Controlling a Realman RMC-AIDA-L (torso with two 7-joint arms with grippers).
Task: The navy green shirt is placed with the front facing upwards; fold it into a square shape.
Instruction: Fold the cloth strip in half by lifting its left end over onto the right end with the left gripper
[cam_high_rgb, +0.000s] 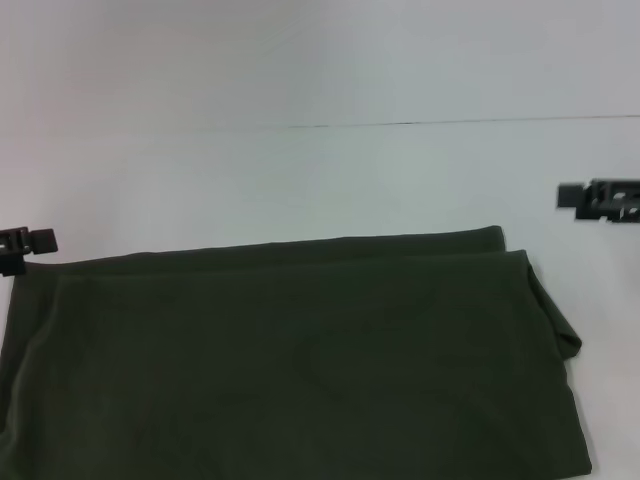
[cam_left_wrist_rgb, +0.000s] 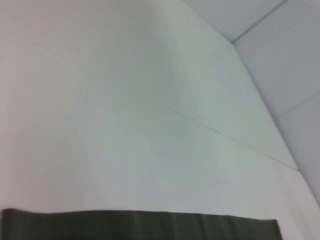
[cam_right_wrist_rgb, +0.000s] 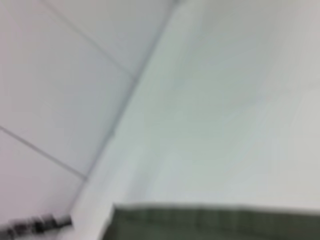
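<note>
The navy green shirt (cam_high_rgb: 300, 360) lies on the white table as a wide dark olive band folded on itself, with two layered edges along its far side. No lettering or collar shows. My left gripper (cam_high_rgb: 25, 245) hovers at the shirt's far left corner. My right gripper (cam_high_rgb: 600, 198) hangs apart from the cloth, beyond its far right corner. In the left wrist view a strip of the shirt (cam_left_wrist_rgb: 140, 226) shows, and its edge (cam_right_wrist_rgb: 215, 222) appears in the right wrist view.
The white table (cam_high_rgb: 320, 170) stretches beyond the shirt to a thin seam line (cam_high_rgb: 450, 122) at the back. The shirt runs out of view at the near and left edges. A small dark object (cam_right_wrist_rgb: 35, 225) shows far off in the right wrist view.
</note>
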